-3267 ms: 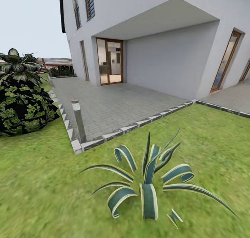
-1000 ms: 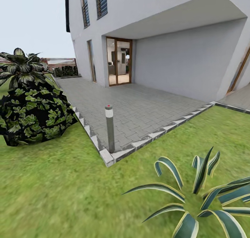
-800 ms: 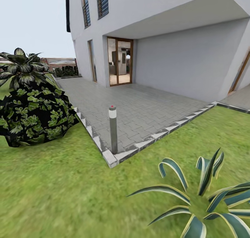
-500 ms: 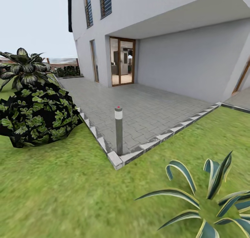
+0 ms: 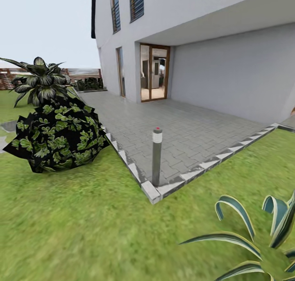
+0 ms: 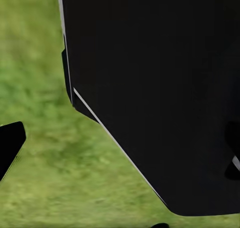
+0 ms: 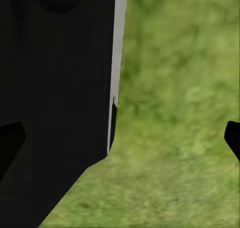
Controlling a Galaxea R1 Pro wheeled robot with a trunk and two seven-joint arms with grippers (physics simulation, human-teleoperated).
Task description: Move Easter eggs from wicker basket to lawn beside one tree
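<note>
Nearest, at five o'clock in the head view, a striped agave [image 5: 262, 236] spikes out of the lawn [image 5: 82, 232]. Past it at twelve stands a bollard [image 5: 157, 156] on the paved patio's [image 5: 184, 129] corner; a dark leafy shrub [image 5: 57, 137] sits at ten. Neither basket nor eggs appear, so the task looks unstarted. In the wrist views, both pairs of fingers sit apart over grass, holding nothing.

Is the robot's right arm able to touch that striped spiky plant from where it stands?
Probably not yet. The striped plant sits on the lawn ahead and to the right, while the right wrist view looks at bare grass beside the robot's dark body.
</note>
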